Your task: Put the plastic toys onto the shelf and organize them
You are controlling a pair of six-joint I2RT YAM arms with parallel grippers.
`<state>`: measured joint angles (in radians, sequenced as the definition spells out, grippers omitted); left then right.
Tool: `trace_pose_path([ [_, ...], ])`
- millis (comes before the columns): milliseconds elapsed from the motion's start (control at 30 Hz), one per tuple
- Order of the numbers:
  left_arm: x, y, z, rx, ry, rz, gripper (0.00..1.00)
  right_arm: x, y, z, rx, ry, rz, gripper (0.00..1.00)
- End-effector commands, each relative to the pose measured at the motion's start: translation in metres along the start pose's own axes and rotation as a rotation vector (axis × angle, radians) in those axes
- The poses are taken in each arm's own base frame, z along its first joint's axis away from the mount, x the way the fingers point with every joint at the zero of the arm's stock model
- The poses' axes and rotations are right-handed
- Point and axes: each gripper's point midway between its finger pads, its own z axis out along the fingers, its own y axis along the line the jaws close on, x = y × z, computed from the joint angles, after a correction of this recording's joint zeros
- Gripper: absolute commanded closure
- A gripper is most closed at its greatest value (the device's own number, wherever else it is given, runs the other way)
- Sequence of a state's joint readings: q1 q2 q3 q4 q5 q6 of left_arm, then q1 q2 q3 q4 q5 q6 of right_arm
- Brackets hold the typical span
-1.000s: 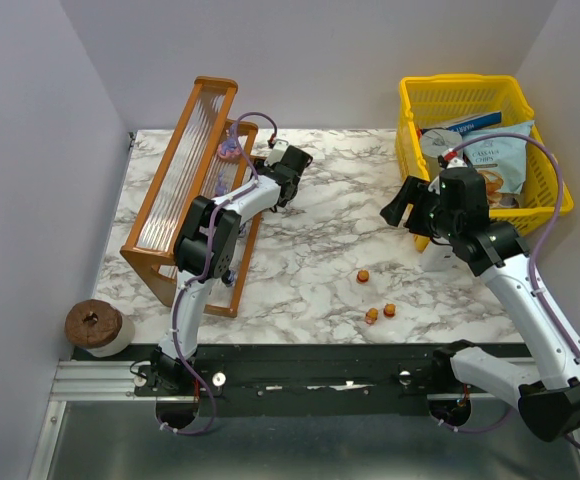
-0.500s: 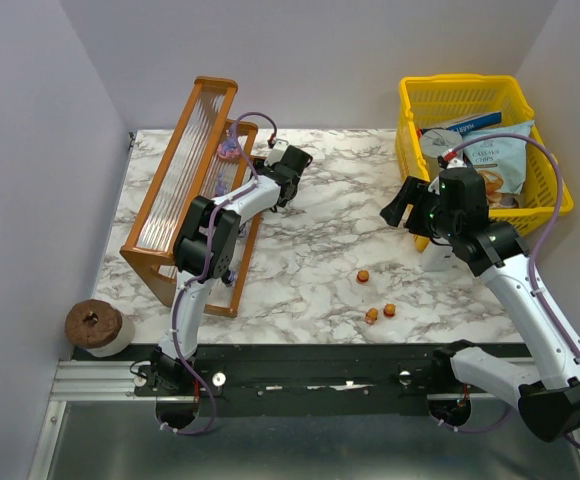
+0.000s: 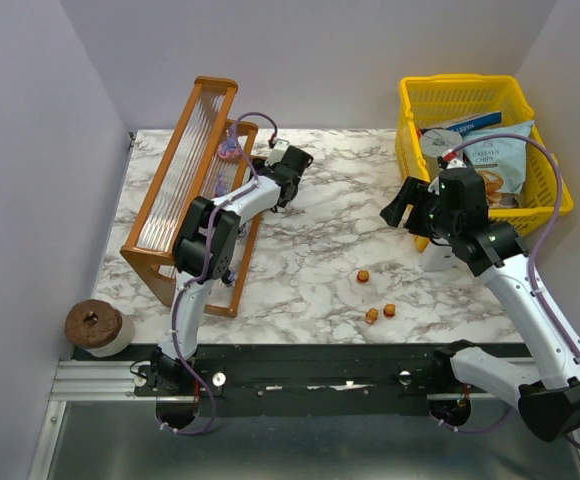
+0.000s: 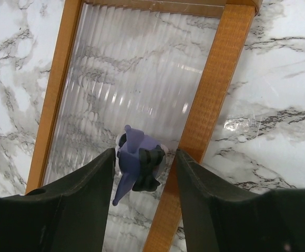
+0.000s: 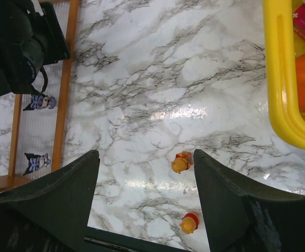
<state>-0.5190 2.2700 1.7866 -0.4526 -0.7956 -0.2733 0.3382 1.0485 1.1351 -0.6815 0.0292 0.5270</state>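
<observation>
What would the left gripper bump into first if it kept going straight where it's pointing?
The left gripper would probably meet the purple toy right ahead of it, lying on the shelf; exact depth is unclear.

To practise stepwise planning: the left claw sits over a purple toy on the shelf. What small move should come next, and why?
Probably draw the left claw straight back: its fingers stand open around the purple toy, which lies on a ribbed tier of the shelf.
</observation>
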Motion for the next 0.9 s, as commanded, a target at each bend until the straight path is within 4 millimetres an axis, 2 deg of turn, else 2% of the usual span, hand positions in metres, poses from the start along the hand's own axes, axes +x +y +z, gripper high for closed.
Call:
trace_pose_path([
  [0,-0.027,0.013,-0.019,0.007,-0.059,-0.073,0.39,-0.001,-0.003,0.0,0.007,-0.011,0.012,0.2],
  [167,-0.033,0.012,-0.025,0.007,-0.083,-0.076,0.32,-0.001,-0.004,0.0,0.014,-0.012,0.011,0.2],
  [400,-0.041,0.003,-0.038,0.048,-0.106,-0.085,0.29,0.0,-0.006,0.0,0.027,-0.01,0.013,0.2],
  [533,-0.047,-0.008,-0.054,0.117,-0.111,-0.093,0.14,0.001,-0.008,0.0,0.033,-0.01,0.016,0.2],
  [733,-0.059,-0.039,-0.107,0.276,-0.171,-0.045,0.01,0.003,-0.011,0.0,0.045,-0.01,0.018,0.2],
  [867,-0.061,-0.074,-0.155,0.484,-0.203,0.051,0.01,0.008,-0.016,0.002,0.066,0.006,0.012,0.19],
])
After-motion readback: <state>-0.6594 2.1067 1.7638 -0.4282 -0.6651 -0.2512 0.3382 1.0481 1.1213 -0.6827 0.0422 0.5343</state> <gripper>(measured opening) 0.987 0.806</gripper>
